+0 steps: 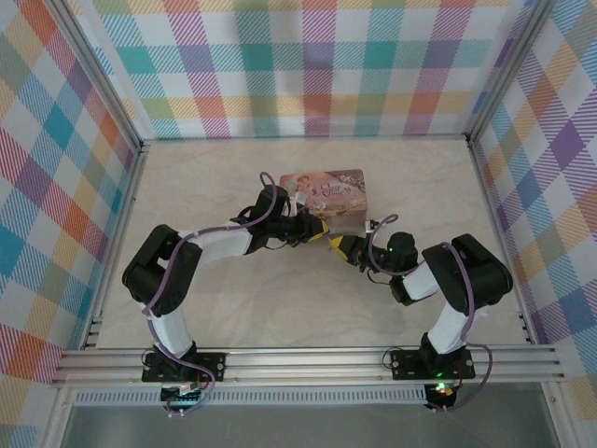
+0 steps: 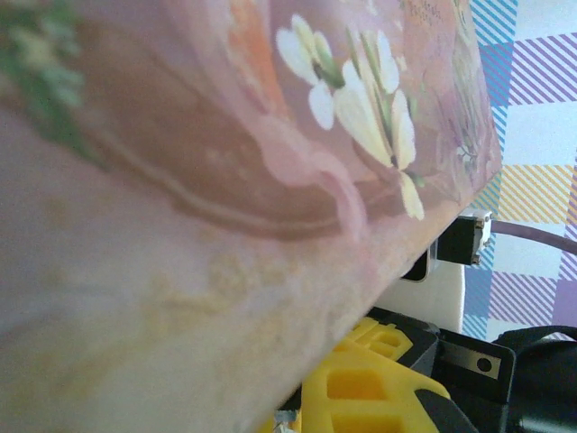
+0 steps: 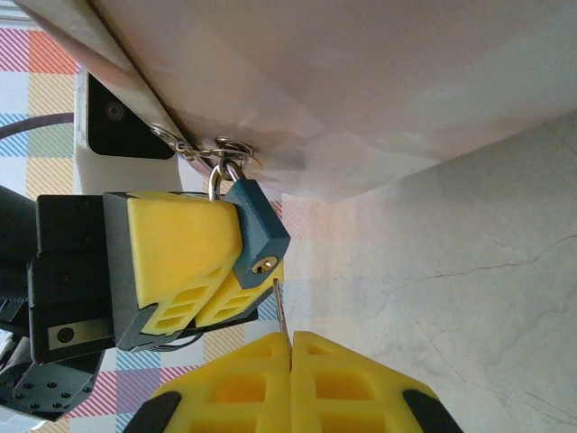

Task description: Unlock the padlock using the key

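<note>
Near the tabletop's middle, your right gripper [image 3: 290, 339], jaws pinched on the key [image 3: 280, 311], holds its tip just beside the keyhole of the padlock [image 3: 255, 233] hanging from the tin [image 1: 326, 191]; your left gripper [image 3: 236, 271] seems to have its jaws clamped on the padlock's body.

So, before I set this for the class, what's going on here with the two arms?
The left gripper holds the small blue padlock, which hangs by its shackle from the pink tin. The right gripper pinches the thin key, its tip just below the keyhole. The key is not in yet, and the shackle looks closed.
</note>
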Motion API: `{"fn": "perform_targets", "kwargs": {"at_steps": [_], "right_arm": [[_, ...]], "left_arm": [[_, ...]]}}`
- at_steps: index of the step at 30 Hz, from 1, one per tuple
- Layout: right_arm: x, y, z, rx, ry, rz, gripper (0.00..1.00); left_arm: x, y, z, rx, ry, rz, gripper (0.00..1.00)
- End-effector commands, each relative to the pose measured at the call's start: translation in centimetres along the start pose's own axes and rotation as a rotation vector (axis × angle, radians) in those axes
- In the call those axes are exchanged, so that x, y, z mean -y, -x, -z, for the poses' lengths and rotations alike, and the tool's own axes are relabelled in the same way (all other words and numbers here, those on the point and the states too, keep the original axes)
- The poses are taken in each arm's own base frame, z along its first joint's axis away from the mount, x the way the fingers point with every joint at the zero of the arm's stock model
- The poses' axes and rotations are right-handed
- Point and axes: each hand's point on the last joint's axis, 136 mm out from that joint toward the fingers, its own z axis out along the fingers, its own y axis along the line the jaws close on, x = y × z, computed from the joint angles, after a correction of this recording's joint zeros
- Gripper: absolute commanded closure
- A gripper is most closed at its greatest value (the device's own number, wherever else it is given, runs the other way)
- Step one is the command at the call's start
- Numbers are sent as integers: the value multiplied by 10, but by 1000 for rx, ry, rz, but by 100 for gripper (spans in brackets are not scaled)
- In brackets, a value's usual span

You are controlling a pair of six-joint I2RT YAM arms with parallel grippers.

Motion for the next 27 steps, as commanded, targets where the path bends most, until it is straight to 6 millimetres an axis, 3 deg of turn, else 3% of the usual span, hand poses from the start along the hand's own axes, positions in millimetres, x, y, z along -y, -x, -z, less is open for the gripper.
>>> {"fn": "perform_targets", "kwargs": {"at_steps": [1,17,27], "right_arm": [[-21,6,-4,17,65,40,100],[-34,11,-6,46,93,55,100],[-32,12,-4,61,85,52,100]], "left_arm": [[28,2,10,1,-97,-33,92],[24,0,8,-3,-99,-24,92],[25,0,9,-2,-104,-26,92]]}}
